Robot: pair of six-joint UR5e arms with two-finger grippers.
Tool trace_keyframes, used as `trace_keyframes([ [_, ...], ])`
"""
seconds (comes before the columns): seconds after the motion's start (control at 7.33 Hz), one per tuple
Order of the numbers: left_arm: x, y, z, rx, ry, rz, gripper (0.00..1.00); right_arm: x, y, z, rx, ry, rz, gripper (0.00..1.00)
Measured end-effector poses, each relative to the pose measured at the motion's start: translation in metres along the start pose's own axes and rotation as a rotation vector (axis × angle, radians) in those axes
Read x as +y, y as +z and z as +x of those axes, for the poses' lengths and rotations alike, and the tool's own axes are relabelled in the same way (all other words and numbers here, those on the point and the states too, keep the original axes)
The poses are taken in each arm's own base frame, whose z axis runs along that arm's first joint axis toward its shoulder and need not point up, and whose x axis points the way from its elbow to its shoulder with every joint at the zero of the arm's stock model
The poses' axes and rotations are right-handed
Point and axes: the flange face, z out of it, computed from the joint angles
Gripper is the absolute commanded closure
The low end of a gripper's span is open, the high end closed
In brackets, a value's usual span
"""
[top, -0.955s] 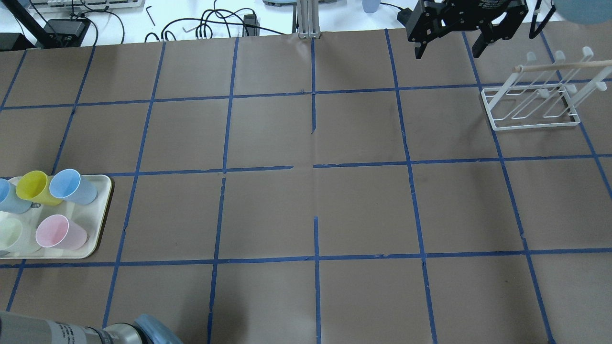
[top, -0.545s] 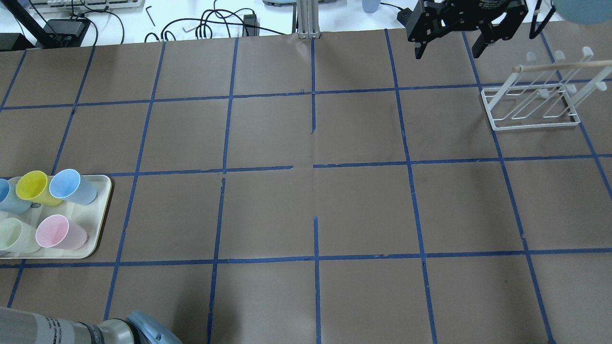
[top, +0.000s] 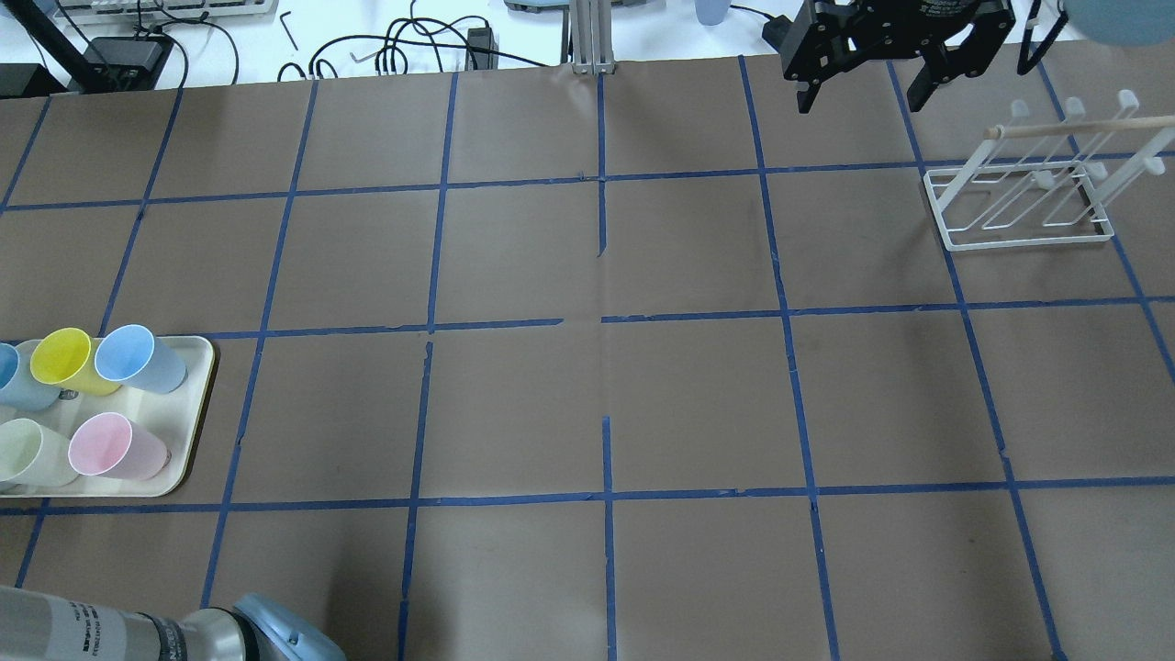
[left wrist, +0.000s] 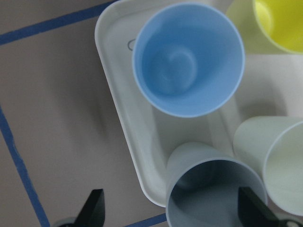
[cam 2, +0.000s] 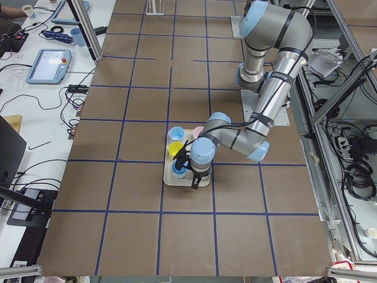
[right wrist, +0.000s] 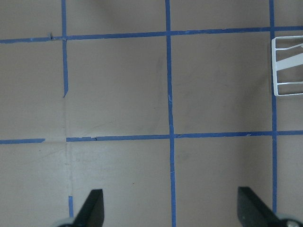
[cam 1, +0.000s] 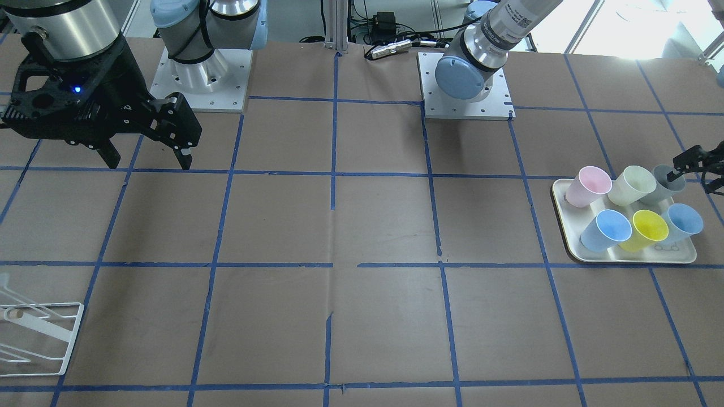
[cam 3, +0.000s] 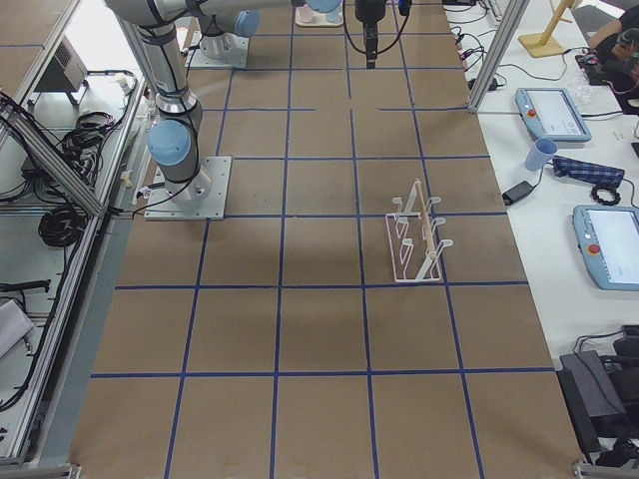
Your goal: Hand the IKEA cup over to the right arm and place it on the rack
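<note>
The grey IKEA cup [cam 1: 658, 183] stands upright at the tray's far right back corner, next to a pale cream cup [cam 1: 630, 185]. In the left wrist view the grey cup [left wrist: 213, 189] sits low between my fingers. My left gripper [cam 1: 693, 174] is open, just above the grey cup, holding nothing; it also shows in the left wrist view [left wrist: 173, 210]. My right gripper [top: 858, 96] is open and empty, high over the table's far side, right of the white wire rack [top: 1019, 197]. The overhead view cuts the grey cup off.
The cream tray [cam 1: 633, 260] also holds a pink cup [cam 1: 588, 186], two light blue cups [cam 1: 605, 229] and a yellow cup [cam 1: 645, 229]. Blue tape lines grid the brown table. The rack's corner shows in the right wrist view [right wrist: 289, 66].
The left arm's elbow at the bottom left of the overhead view has slid a little left. The right gripper has not moved.
</note>
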Motion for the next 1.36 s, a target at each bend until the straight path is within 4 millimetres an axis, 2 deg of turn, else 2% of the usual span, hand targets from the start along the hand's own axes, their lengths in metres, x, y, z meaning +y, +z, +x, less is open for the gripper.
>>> trace_keyframes([
  [0.27, 0.001, 0.014, -0.003, 0.023, -0.003, -0.015, 0.00, 0.000, 0.000, 0.000, -0.001, 0.001, 0.000, 0.00],
  [0.41, 0.002, 0.022, -0.005, 0.030, -0.005, -0.030, 0.20, 0.000, 0.000, 0.000, -0.001, 0.001, 0.000, 0.00],
  [0.55, 0.003, 0.027, -0.006, 0.035, -0.005, -0.040, 0.48, 0.000, 0.000, 0.000, 0.000, 0.000, 0.000, 0.00],
  [0.68, 0.003, 0.031, -0.007, 0.037, -0.004, -0.049, 0.67, 0.000, 0.000, 0.000, 0.000, 0.000, 0.000, 0.00],
  [0.95, 0.004, 0.035, -0.008, 0.033, 0.003, -0.064, 0.93, 0.000, 0.000, 0.000, 0.000, 0.004, 0.000, 0.00],
  [1.09, 0.004, 0.035, -0.008, 0.029, 0.005, -0.066, 1.00, 0.000, 0.000, -0.001, -0.001, 0.005, 0.001, 0.00],
  [1.36, 0.003, 0.025, -0.007, 0.008, 0.010, -0.062, 1.00, 0.000, -0.001, -0.001, -0.006, 0.006, 0.008, 0.00],
])
